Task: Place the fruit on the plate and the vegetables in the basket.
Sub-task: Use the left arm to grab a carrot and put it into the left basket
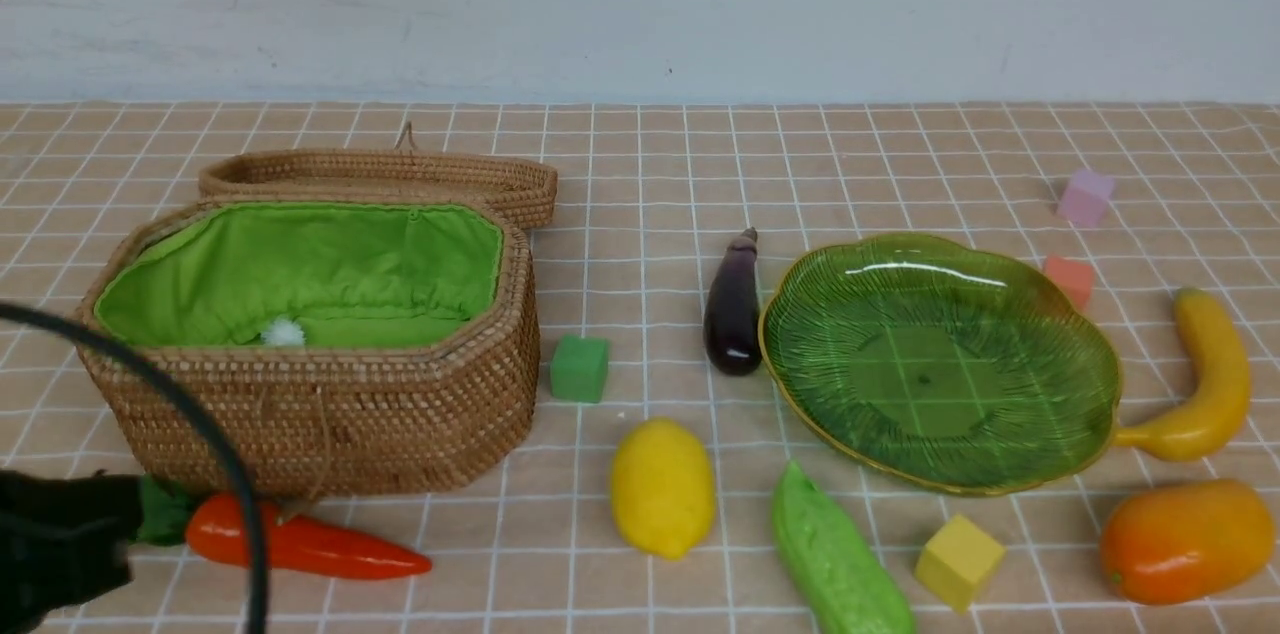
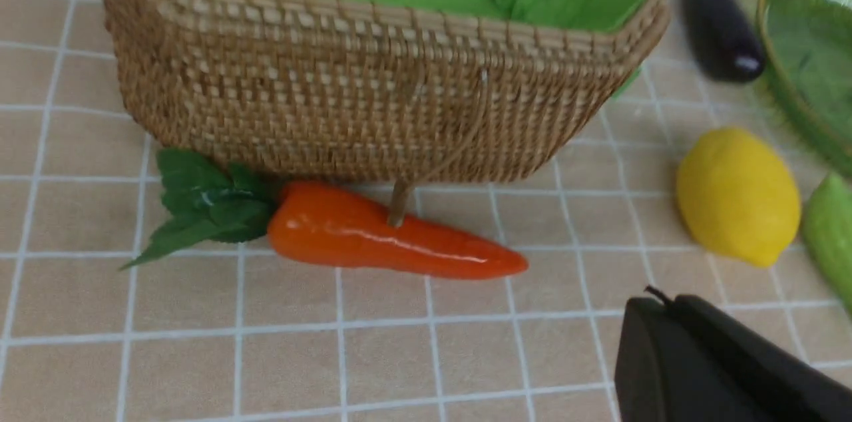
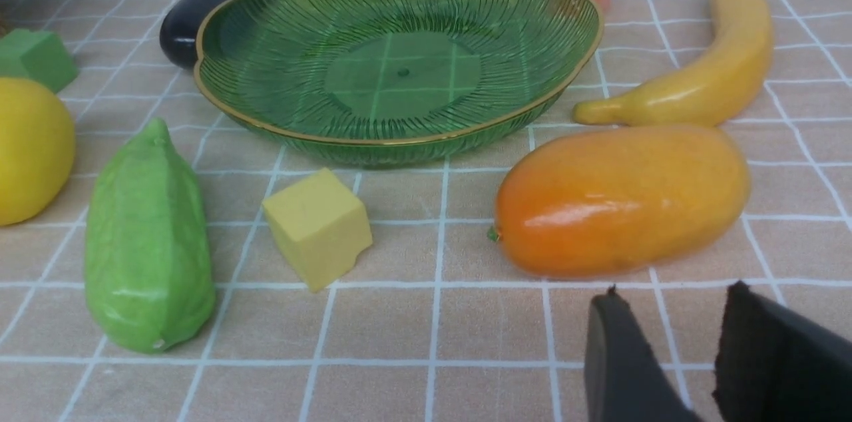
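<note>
The wicker basket (image 1: 320, 414), lined in green, stands open at the left, and the carrot (image 1: 305, 544) lies against its front wall. My left gripper (image 2: 662, 305) is shut and empty, hovering near the carrot. The eggplant (image 1: 735, 309) rests beside the green plate (image 1: 940, 364), which holds nothing. In front lie the lemon (image 1: 662, 487) and the gourd (image 1: 838, 559). The banana (image 1: 1210, 374) and mango (image 1: 1185, 541) lie to the plate's right. My right gripper (image 3: 673, 293) is open just short of the mango (image 3: 622, 199), out of the front view.
The basket's lid (image 1: 380, 176) lies behind it. Small cubes are scattered about: green (image 1: 579, 368), yellow (image 1: 958, 560), orange-red (image 1: 1069, 279) and pink (image 1: 1085, 198). A black cable (image 1: 200, 434) arcs across the basket's front left.
</note>
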### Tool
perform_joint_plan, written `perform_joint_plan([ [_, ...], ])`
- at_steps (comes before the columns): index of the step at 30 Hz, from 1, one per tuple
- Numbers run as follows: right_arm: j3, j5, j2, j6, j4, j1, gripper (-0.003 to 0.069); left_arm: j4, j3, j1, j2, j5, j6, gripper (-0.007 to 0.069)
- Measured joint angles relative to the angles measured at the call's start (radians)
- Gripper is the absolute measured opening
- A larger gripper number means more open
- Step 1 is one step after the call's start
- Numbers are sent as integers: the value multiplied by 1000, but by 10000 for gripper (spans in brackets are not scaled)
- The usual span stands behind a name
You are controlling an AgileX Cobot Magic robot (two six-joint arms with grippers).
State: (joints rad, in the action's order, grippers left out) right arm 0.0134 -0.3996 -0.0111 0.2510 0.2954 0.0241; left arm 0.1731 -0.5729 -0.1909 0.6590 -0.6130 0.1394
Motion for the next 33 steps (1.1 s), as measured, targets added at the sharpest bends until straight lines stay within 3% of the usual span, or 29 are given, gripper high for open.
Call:
perform_joint_plan([
  [4,5,26,0,-15,34,0,243,42,-5,0,64,0,-19,-13],
  [11,12,240,0,-164,441,0,243,153,-7,0,125,-142,-308,-13],
  [16,10,257,0,-174,642,0,242,210,-30,0,151,-161,-407,-13],
  [21,-154,-67,55,-98,690,0,199,210,-121,0,230,-258,-500,-13],
  [22,-281,-239,133,-16,659,0,175,215,-157,0,274,-292,-551,-13],
  [26,-573,-563,316,150,551,-11,141,244,-188,0,349,-326,-706,-13],
  [32,-862,-782,434,300,456,-81,136,248,-192,-28,478,-312,-949,-13],
  [33,-911,-805,442,322,444,-101,136,237,-192,-52,519,-285,-1040,-12],
])
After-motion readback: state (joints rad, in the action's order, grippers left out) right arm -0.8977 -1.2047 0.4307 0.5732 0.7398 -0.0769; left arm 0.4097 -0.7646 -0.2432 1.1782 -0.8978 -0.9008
